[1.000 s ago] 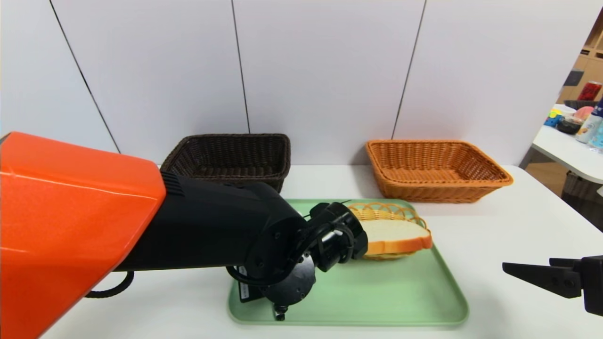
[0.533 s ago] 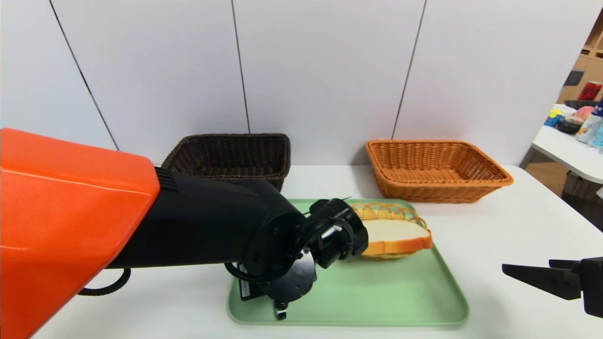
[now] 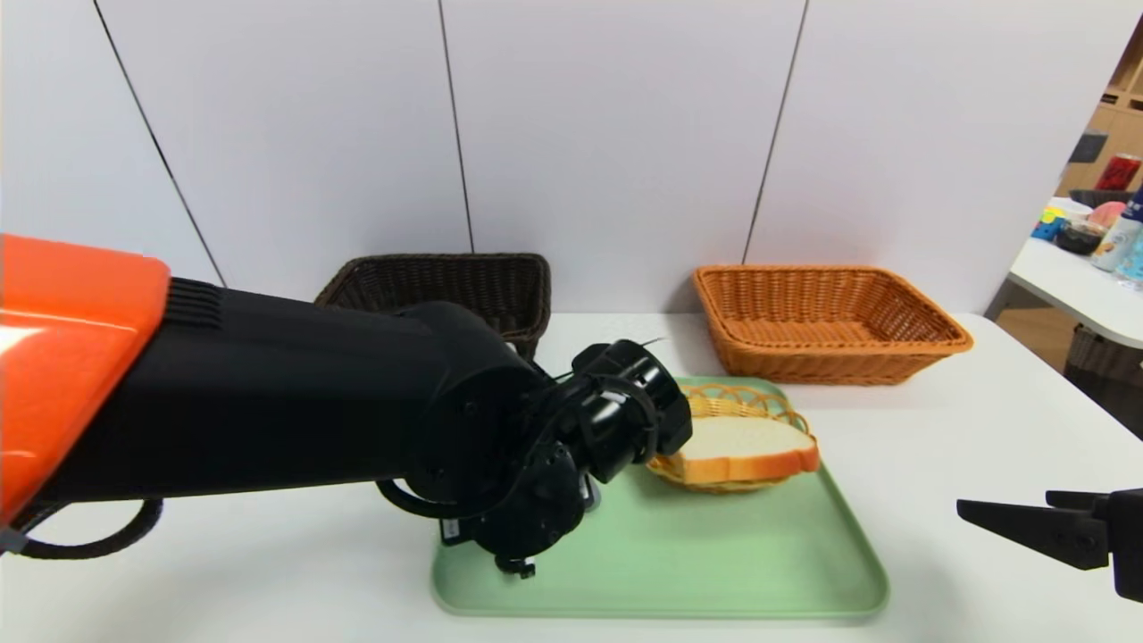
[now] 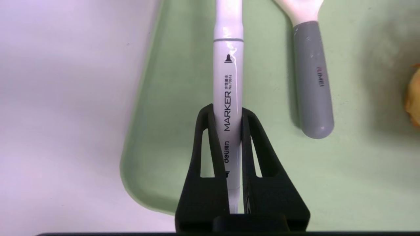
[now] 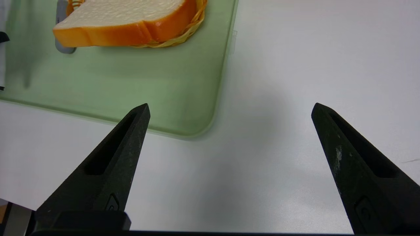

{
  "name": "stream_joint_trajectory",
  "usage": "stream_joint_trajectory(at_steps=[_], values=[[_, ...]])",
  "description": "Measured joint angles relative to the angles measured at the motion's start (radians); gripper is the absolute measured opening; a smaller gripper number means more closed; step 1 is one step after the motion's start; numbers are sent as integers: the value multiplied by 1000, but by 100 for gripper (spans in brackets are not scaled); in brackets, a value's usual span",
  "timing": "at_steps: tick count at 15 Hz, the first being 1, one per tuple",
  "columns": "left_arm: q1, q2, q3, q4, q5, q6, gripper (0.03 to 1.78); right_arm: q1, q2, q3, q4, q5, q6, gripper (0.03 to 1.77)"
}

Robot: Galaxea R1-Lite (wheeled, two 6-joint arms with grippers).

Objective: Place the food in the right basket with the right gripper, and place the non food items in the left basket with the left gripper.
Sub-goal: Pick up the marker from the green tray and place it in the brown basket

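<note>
Left gripper (image 4: 228, 114) pinching marker (image 4: 228, 82) mid-barrel, apparently just above green tray (image 4: 157, 98); lift hard to judge. Peeler (image 4: 311, 85) beside it on tray. Left basket (image 3: 482, 286) behind. Risk: smooth barrel pivots or slips during carry. Right gripper (image 5: 229, 108) spread, idle over table; bread (image 5: 128, 19) untouched.

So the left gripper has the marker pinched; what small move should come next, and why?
Probably carry it back toward the dark brown basket. The left gripper has its fingers shut on the marker over the green tray, so the grasp looks made. The peeler lies on the tray, and the right gripper sits open off to the side.
</note>
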Motion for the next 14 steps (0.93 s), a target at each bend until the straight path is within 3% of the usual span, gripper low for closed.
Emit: stream_joint_trajectory(at_steps=[4,14], values=[[17,-103,-4,-4,18,101,17,0,-9,2,0,0,1,170],[286,-165,-240,-31,7,494,17,0,-31,25,1,0,7,170]])
